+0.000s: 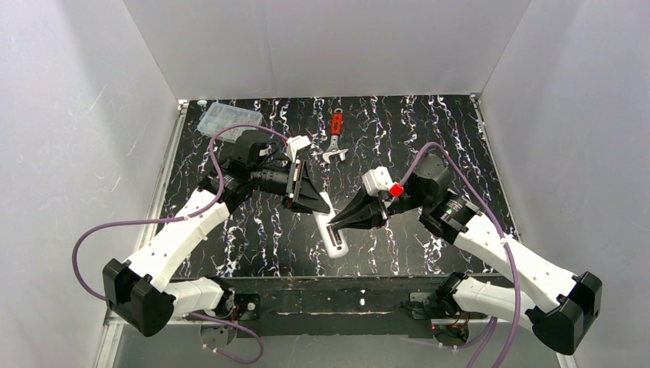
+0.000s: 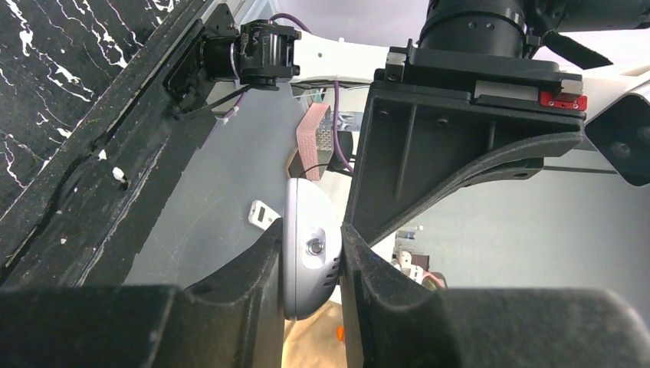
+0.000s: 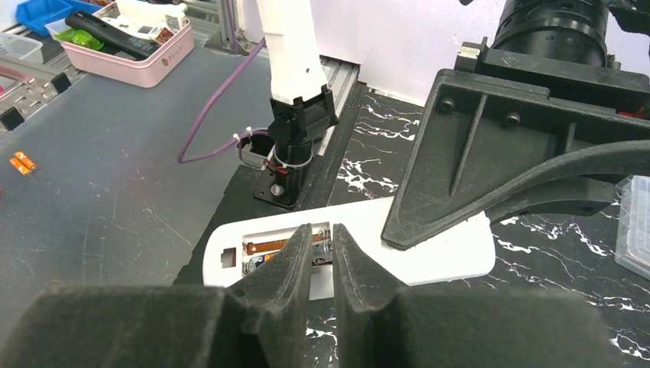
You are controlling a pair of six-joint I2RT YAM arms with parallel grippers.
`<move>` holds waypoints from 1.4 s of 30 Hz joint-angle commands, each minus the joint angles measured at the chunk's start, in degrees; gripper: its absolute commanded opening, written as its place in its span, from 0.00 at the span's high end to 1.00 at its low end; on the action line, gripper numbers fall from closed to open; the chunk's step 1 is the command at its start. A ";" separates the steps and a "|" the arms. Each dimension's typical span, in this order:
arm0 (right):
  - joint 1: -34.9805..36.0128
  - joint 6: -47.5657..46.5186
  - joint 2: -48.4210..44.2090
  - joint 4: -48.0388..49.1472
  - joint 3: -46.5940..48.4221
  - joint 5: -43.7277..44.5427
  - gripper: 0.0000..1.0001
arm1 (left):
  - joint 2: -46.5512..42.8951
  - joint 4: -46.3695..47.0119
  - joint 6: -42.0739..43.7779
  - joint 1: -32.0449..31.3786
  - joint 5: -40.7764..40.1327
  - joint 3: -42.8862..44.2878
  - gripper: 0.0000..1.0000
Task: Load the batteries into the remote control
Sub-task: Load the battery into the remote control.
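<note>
The white remote control point(image 1: 336, 234) is held back-up above the black marbled table, its battery recess point(image 3: 272, 249) uncovered. My left gripper point(image 1: 318, 201) is shut on the remote's far end, and the left wrist view shows the remote point(image 2: 310, 261) edge-on, pinched between both fingers. My right gripper point(image 3: 322, 232) stands tips-down over the recess with a narrow gap between its fingers and nothing clamped in it. One dark battery point(image 3: 257, 262) lies in the near slot of the recess, partly hidden by the fingers. The far slot shows a brown strip.
A red-handled wrench point(image 1: 336, 138) lies at the back centre of the table. A clear plastic compartment box point(image 1: 228, 117) sits at the back left corner. White walls enclose the table on three sides.
</note>
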 commanded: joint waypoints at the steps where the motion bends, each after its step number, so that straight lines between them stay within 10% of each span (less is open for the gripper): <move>1: 0.41 -1.05 -0.17 -0.38 2.42 -1.15 0.78 | 0.00 0.70 -0.37 -0.29 2.93 1.40 1.00; 42: 0.39 -5.97 -1.93 -9.94 1.77 -0.79 0.84 | -2.49 2.12 -1.14 -0.11 1.31 2.69 1.00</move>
